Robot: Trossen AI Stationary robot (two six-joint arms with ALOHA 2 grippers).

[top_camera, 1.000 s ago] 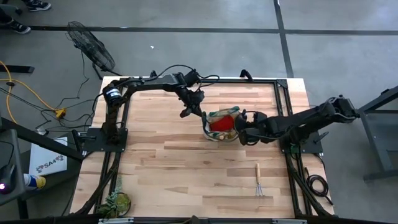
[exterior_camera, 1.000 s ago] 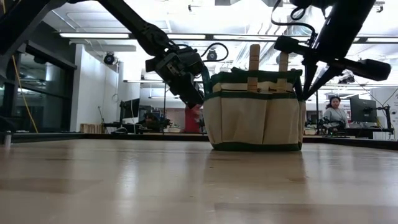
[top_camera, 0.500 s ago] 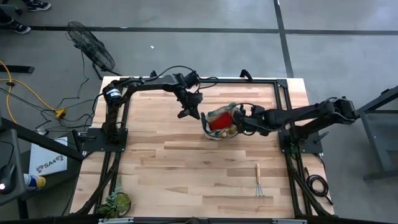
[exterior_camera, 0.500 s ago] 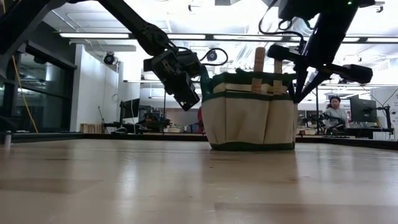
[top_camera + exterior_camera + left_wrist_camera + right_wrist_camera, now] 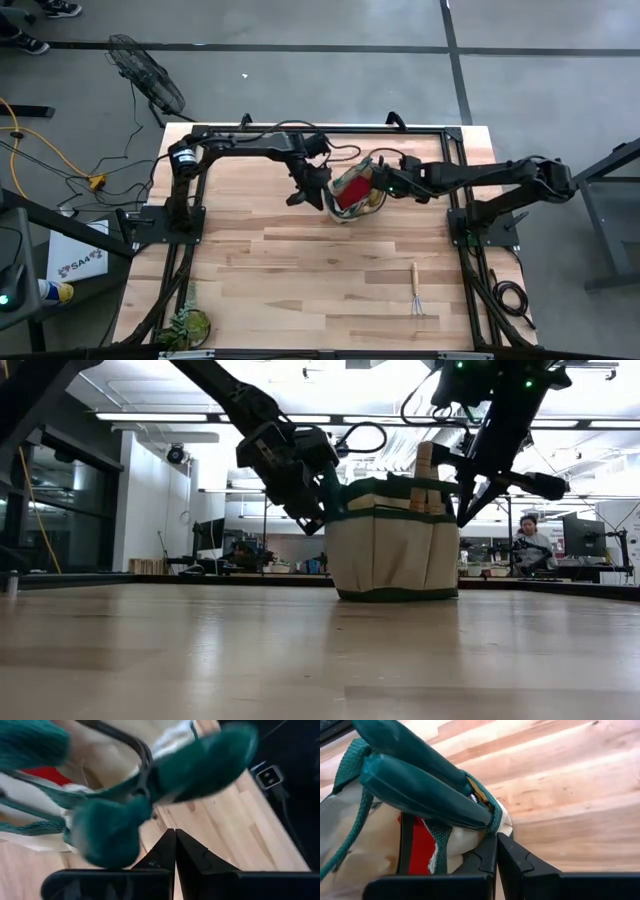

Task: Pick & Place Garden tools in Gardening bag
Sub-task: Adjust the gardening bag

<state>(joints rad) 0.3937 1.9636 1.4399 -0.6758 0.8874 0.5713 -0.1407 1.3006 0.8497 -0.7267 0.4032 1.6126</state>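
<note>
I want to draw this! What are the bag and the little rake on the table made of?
The gardening bag looks like soft tan cloth, probably canvas, with green woven trim: its sides sag and crease. The hand rake seems to have a pale wooden handle and thin, likely metal prongs, though it is small here. The table looks like smooth, lightly glossy wood planks.

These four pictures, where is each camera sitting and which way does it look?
High view: overhead, facing straight down on the table, both arms and the hand rake.
Low view: at tabletop height, looking level at the gardening bag; arms enter from above.
Left wrist view: on the left arm, past its shut left gripper at green pruner handles.
Right wrist view: past the shut right gripper.
All share the bag.
</note>
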